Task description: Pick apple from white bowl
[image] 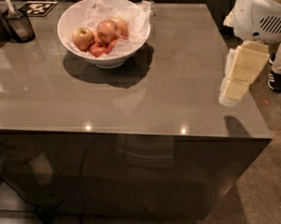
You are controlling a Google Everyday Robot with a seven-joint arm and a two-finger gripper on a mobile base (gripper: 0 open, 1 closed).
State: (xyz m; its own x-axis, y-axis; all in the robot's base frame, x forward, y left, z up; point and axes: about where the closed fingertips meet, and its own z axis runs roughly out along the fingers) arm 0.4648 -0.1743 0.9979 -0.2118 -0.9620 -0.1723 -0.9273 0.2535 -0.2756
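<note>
The white bowl (70,20), lined with crinkled clear plastic, stands at the table's far left. In it the pinkish-red apple (107,31) lies on top of the pile. A golden-yellow apple (82,38) is on its left and small dark-red apples (97,50) lie below it. My gripper (232,93), cream-coloured on a white arm (263,10), hangs over the table's right edge. It is far to the right of the bowl and holds nothing that shows.
A dark cup with a utensil (19,26) and a black-and-white tag (37,8) sit at the table's far left corner. The grey table (177,87) ends close in front and at the right. A shoe (274,80) stands on the carpet beyond the arm.
</note>
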